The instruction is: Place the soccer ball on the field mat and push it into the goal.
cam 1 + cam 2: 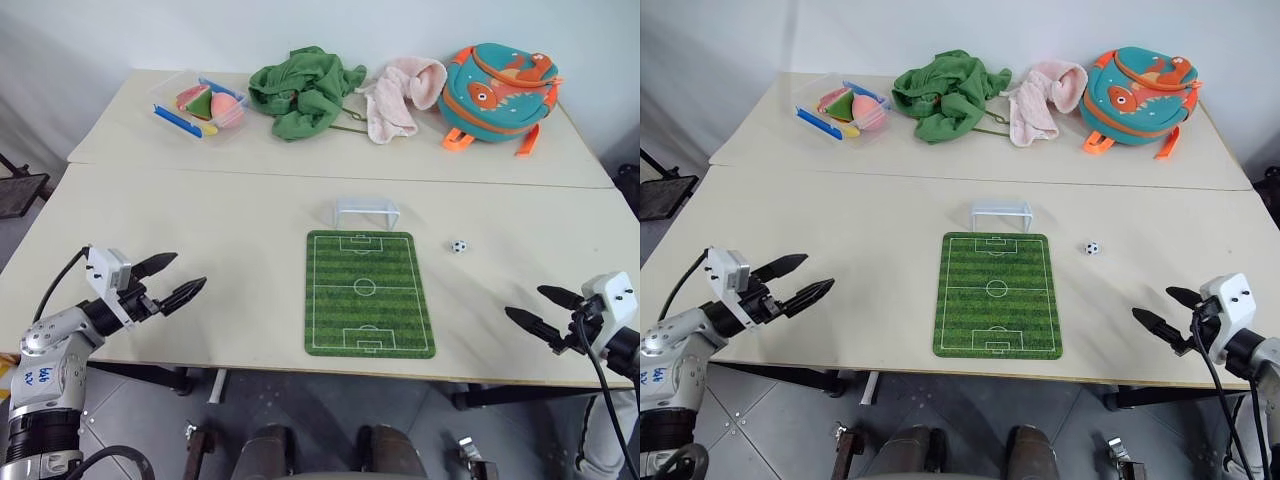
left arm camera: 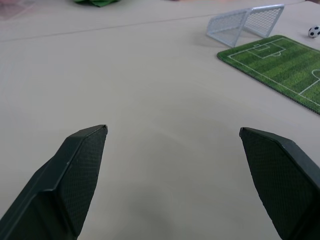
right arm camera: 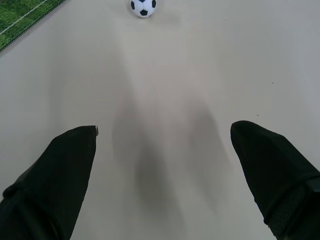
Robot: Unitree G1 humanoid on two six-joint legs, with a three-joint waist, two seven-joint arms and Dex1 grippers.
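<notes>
The right gripper (image 1: 546, 310) hovers at about four o'clock over the near table with its two black fingers spread wide and nothing between them; the left gripper (image 1: 168, 278) at about eight o'clock is likewise spread and empty

The soccer ball (image 1: 458, 245) sits on bare tabletop at roughly two o'clock from the middle of the field mat (image 1: 369, 292), just beside the mat's far right corner but apart from it. It looks about as wide as a fingertip, round and likely hard and very light, so it will probably roll at the slightest nudge and could squirt out of a pinch. The safest hold would seem to be across its middle, fingers closing slowly from either side and low to the table; the right gripper is the nearer one

The mat lies flat, long side running from near to far, thin enough that the ball should ride over its edge. The goal (image 1: 365, 211) stands at the mat's twelve o'clock end, just touching or just beside that edge, mouth facing the pitch

Farther off, on the back table (image 1: 150, 110) near twelve o'clock, lie a green cloth (image 1: 303, 88), a pink cloth (image 1: 402, 95), a fish backpack (image 1: 498, 86) and a clear tray of toys (image 1: 205, 105)
</notes>
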